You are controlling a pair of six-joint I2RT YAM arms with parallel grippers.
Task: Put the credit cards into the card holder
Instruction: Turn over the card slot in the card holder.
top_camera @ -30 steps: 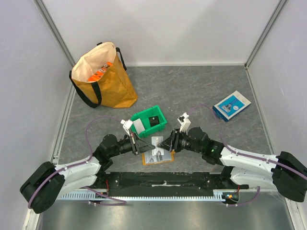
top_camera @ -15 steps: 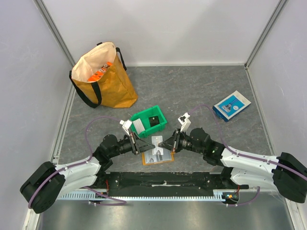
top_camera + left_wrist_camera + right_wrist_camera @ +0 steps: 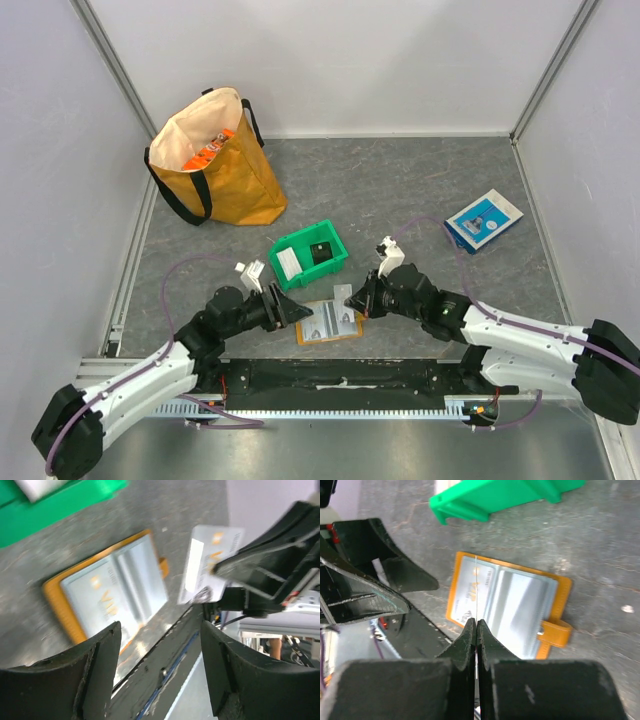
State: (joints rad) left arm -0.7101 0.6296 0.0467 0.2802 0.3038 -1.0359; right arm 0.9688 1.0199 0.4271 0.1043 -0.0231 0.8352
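Both arms reach in from the bottom corners of the top view toward its lower middle, lying low and stretched out. The left arm (image 3: pixel 150 372) runs up and to the right from the lower left. Its pincer (image 3: pixel 298 312) points right, fingers (image 3: pixel 95 680) spread wide with nothing between them. The right arm (image 3: pixel 520 335) comes in from the lower right. Its pincer (image 3: pixel 353 298) points left, facing the other one, tips near but apart. Its fingers (image 3: pixel 462 650) are pressed together, pinching a credit card (image 3: pixel 476 587) edge-on.
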